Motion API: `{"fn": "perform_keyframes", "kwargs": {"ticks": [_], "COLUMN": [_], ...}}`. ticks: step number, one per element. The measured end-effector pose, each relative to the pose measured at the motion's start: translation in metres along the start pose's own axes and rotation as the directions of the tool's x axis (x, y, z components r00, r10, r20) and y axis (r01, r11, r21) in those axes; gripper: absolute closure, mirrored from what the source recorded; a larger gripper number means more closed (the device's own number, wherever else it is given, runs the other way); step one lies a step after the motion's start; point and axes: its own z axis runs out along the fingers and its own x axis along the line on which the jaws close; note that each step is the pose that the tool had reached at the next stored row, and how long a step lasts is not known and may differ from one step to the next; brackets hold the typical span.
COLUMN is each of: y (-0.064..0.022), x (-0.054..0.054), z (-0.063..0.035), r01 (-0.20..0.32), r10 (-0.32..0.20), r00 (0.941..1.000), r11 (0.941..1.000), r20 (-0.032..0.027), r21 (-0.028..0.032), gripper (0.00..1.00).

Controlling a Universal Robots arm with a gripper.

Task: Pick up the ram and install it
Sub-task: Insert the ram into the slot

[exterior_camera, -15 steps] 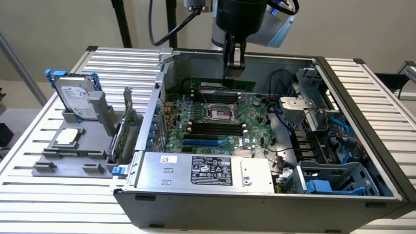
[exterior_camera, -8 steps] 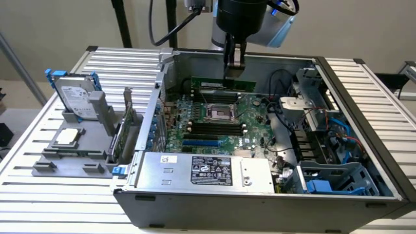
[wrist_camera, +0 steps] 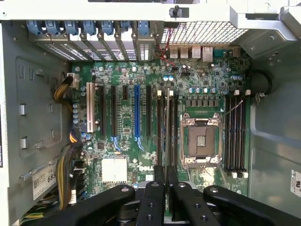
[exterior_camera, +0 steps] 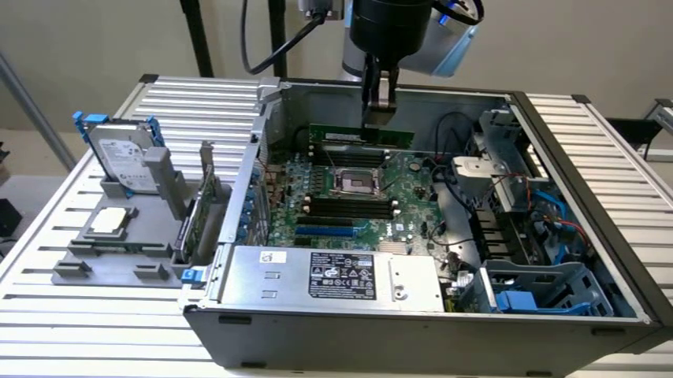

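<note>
The jaws were clenched on the ram (exterior_camera: 342, 135), gripping its upper edge near the middle, presumably so the stick hung level and would not tip; its contact edge faced down toward the motherboard (exterior_camera: 410, 189), as seating demands. The ram was inside the open case (exterior_camera: 421, 335), clear of the board and not yet in any slot; in the exterior view it hung toward the far wall, beyond the socket (wrist_camera: 201, 139). From the wrist the stick was seen edge-on, running parallel with the long black slots (wrist_camera: 176, 136) beside the socket and seemingly over them; that alignment looked deliberate, since the ram can only go in lengthwise. Whether it sat exactly over one slot I could not tell. The case lay on its side on the table (exterior_camera: 94, 346) with the board facing up, giving the arm a straight drop. At the exterior view's left a drive (exterior_camera: 118, 153) and a card (exterior_camera: 202, 197) stood in a grey holder (exterior_camera: 105, 260), well apart from the work.
</note>
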Motion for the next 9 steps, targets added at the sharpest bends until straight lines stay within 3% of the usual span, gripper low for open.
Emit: {"fn": "perform_keyframes", "kwargs": {"ticks": [9], "y": [0.0091], "x": [-0.002], "z": [0.0124], "r01": [0.000], "r10": [0.000], "r00": [1.0000], "r11": [1.0000], "r20": [0.0003], "r21": [0.0073], "gripper": [0.87]}}
